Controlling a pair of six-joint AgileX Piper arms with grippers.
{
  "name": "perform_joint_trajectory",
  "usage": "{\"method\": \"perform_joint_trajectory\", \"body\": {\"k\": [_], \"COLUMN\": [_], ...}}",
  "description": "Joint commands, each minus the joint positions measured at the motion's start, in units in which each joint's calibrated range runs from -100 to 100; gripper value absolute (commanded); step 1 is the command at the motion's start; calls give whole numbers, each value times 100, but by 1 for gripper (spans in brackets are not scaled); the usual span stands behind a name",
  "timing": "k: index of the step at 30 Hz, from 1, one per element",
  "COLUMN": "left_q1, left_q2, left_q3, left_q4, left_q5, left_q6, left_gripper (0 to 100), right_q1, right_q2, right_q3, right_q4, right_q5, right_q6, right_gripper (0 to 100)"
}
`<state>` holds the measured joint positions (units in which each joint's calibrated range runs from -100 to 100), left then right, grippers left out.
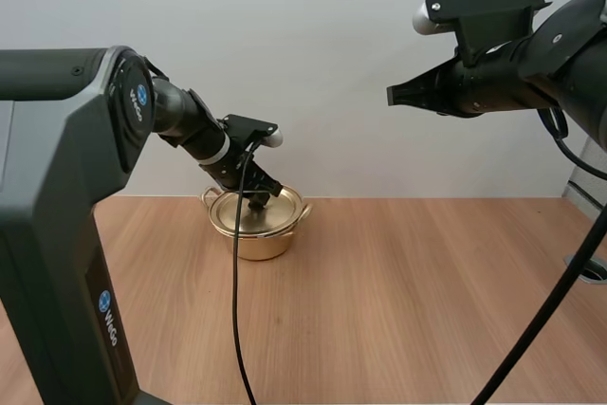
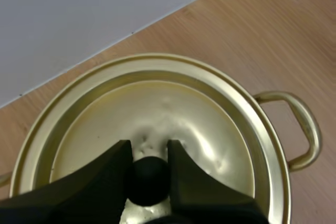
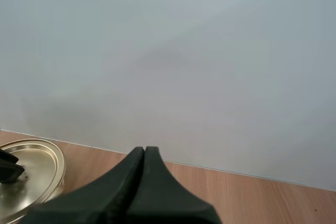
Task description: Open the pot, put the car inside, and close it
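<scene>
Pinching the small black round knob [image 2: 148, 182] of the golden metal lid [image 2: 184, 114], left tool [image 2: 148, 149] has the best hold; lid looks light, stiff, slick. Its golden two-handled pot [image 1: 258, 242] sits on the wooden counter [image 1: 427, 301] by the wall. Overhead, right tool [image 1: 394, 94] hangs clenched, empty.

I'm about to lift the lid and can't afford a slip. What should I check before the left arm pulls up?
1. Left gripper on the black round knob: ok, with one finger tight against each side.
2. Gold metal lid seated flat on the gold two-handled pot: ok.
3. Pot upright on the wooden table: ok.
4. Right gripper out of the lift path: ok. It is shut, high above the table and off to the pot's right.
5. Grip firm enough to carry the lid: cannot tell.
</scene>
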<state>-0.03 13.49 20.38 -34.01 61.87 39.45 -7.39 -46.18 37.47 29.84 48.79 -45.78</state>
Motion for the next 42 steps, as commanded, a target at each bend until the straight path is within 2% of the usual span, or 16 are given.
{"method": "perform_joint_trajectory", "body": {"k": [1, 3, 5, 7, 10, 12, 14, 16, 18, 20, 23, 26, 30, 32, 36, 42], "left_q1": [-2, -2, -2, -2, -2, 18, 123, 298, 566, 846, 1293, 1730, 2080, 2145, 2151, 2131], "left_q2": [30, 30, 0, -125, -497, -911, -1602, -2348, -3317, -4263, -5779, -7240, -8975, -9582, -10526, -11126], "left_q3": [22, 9, 9, -17, -142, -142, 0, 374, 898, 1508, 2349, 3210, 4341, 4863, 5950, 6720], "left_q4": [-252, -319, -319, -311, -384, -761, -1674, -2714, -3551, -3817, -3542, -3183, -3247, -3361, -3546, -4018], "left_q5": [58, 37, 61, 220, 428, 465, 723, 1056, 1507, 1815, 1799, 1102, -81, -82, -463, -4206], "left_q6": [184, 163, 166, 140, 5, 189, 644, 1316, 1813, 1831, 1594, 1479, 1344, 1332, 917, 450], "left_gripper": [18, 41, 72, 100, 100, 100, 100, 100, 100, 100, 100, 100, 100, 100, 100, 100], "right_q1": [0, 0, 0, 0, 0, 0, 0, 0, 0, 0, 0, 9, 9, 9, 9, 9], "right_q2": [5, 5, 5, 5, 5, 5, 5, 5, -20, -99, -215, -374, -726, -948, -1386, -1734], "right_q3": [-6, -6, -6, -6, -6, 33, 195, 466, 796, 1161, 1603, 1850, 1958, 1958, 1958, 2324], "right_q4": [0, 0, 0, -1, -1, -1, -1, 96, 172, 172, 172, 238, 528, 542, 542, 513], "right_q5": [16, 16, 16, 56, 132, 114, -64, -594, -1223, -1872, -2277, -2314, -2470, -2502, -2502, -2502], "right_q6": [-4, -4, -4, -13, -23, -42, -126, -342, -490, -498, -498, -498, -556, -568, -568, -535], "right_gripper": [0, 0, 0, 0, 0, 0, 0, 0, 0, 0, 0, 0, 0, 0, 0, 0]}}
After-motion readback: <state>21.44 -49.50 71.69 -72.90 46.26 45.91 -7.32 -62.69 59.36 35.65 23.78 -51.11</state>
